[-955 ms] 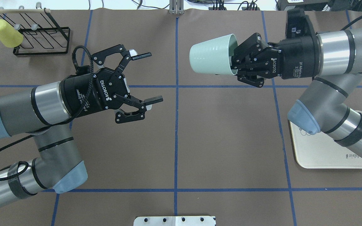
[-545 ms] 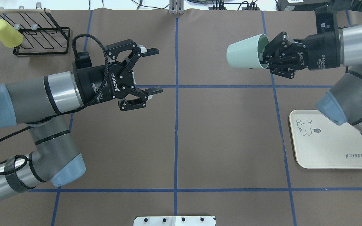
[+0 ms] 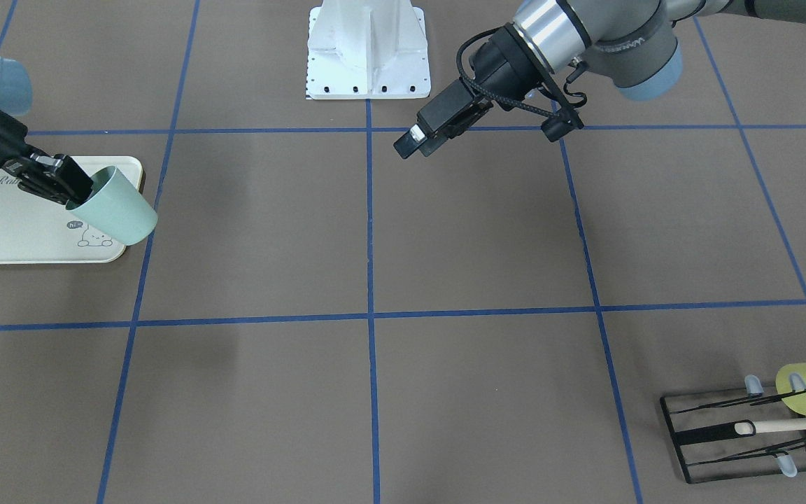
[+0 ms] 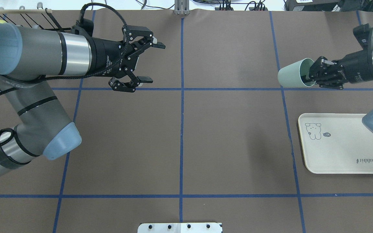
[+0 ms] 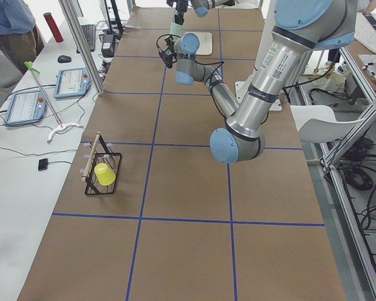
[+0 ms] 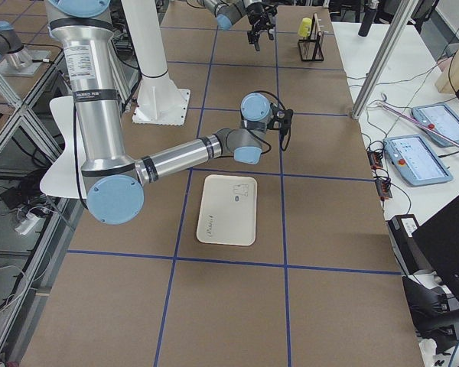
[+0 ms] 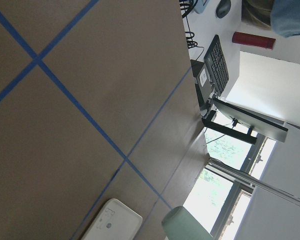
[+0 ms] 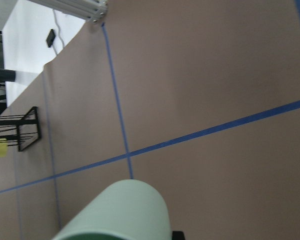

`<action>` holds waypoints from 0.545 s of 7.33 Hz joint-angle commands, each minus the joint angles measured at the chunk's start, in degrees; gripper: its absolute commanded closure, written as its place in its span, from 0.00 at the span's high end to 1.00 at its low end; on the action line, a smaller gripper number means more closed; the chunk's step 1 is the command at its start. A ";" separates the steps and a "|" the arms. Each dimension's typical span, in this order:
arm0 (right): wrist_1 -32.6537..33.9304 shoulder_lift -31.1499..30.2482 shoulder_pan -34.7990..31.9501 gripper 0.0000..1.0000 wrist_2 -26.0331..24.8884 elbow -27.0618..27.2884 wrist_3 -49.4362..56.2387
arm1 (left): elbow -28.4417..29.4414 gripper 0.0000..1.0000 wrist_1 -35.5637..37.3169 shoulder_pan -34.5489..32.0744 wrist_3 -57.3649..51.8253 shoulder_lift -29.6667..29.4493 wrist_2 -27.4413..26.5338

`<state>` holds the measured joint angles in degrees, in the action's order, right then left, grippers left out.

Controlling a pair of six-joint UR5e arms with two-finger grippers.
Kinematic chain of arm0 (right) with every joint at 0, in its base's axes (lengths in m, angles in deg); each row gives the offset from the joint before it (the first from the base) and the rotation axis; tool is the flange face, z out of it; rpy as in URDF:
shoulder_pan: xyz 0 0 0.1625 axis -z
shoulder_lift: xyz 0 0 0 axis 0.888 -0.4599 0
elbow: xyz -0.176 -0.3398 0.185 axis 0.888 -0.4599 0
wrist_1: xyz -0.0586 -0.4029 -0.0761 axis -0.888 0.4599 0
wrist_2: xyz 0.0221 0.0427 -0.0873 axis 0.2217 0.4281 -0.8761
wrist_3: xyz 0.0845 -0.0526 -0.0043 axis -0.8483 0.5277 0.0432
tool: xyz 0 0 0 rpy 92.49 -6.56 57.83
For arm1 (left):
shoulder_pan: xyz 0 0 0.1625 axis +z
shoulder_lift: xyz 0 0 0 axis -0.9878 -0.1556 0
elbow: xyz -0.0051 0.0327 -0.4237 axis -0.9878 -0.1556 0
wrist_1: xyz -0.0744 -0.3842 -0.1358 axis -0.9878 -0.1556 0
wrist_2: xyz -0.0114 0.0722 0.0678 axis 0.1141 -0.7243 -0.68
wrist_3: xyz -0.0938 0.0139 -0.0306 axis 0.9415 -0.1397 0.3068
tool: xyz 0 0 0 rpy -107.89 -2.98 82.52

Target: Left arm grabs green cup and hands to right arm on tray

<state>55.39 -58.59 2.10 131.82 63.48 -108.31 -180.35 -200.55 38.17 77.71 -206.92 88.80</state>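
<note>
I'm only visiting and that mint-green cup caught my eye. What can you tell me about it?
The green cup is pale mint, handleless and tapered, smooth and plain, plastic by its look. It hangs in the air on its side, with its open mouth turned toward the right gripper, which is shut on its rim. Its base points toward the table's middle. Nothing else touches it. The tray lies on the table nearby, apart from it.

A brown surface (image 4: pixel 231 136) is taped into squares by blue lines (image 4: pixel 181 129). Beside it stands a white desk (image 5: pixel 25 188) with tablets (image 5: pixel 73 83) and a keyboard (image 5: pixel 89 36); a window (image 7: pixel 217 147) shows daylight.
</note>
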 commanded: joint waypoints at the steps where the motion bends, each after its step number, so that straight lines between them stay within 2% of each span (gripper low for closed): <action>1: 13.09 -3.74 -0.21 0.00 -0.47 0.77 8.36 | -4.76 1.00 17.34 -0.62 -11.40 -0.26 1.43; 4: 15.50 -14.45 -0.47 0.00 0.06 4.20 14.24 | -4.07 1.00 17.47 -0.27 -11.60 -0.26 0.73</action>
<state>70.17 -68.91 1.70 131.80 66.73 -96.72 -184.40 -183.46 37.73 66.39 -207.14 89.77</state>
